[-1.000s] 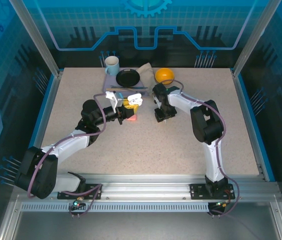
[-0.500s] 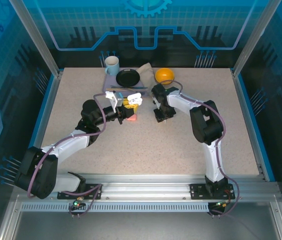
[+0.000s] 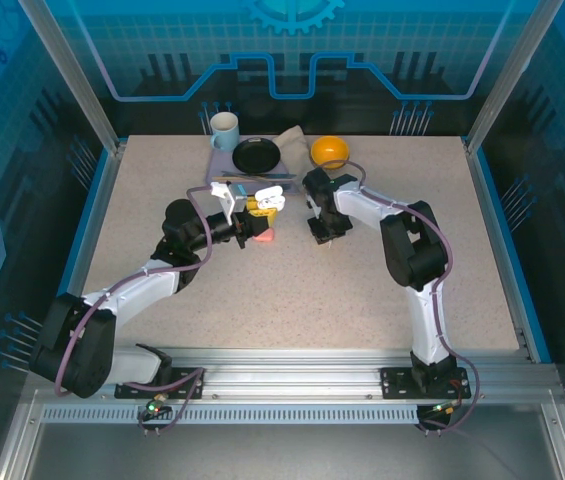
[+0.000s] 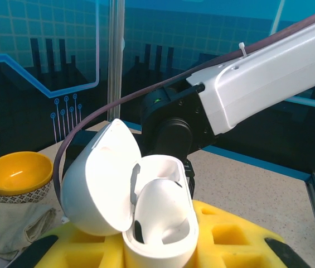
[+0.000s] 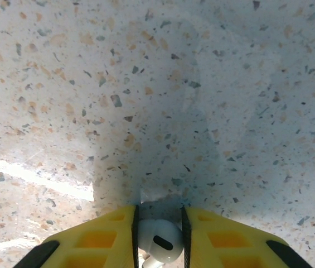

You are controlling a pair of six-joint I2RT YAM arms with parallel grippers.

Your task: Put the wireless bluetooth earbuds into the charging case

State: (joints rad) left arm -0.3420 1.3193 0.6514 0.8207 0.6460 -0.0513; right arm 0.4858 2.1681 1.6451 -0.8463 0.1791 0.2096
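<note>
My left gripper (image 4: 163,248) is shut on the white charging case (image 4: 160,223), which stands between its yellow fingers (image 4: 229,234) with the lid (image 4: 98,184) swung open to the left. From above, that case (image 3: 270,200) is raised over the table's middle, near the back. My right gripper (image 5: 158,237) points straight down at the tabletop. A white earbud (image 5: 158,241) sits between its yellow fingers (image 5: 96,240), and the black pads touch it on both sides. In the top view this gripper (image 3: 322,238) is just right of the case.
A small pink thing (image 3: 265,236) lies on the table under the left gripper. Behind it are a mug (image 3: 224,130), a black dish (image 3: 256,155), a folded cloth (image 3: 290,142) and an orange bowl (image 3: 330,151). The speckled table (image 3: 292,290) stretches toward the arm bases.
The right arm's wrist has edged slightly left over the same spot. The left arm and the open case have not moved.
</note>
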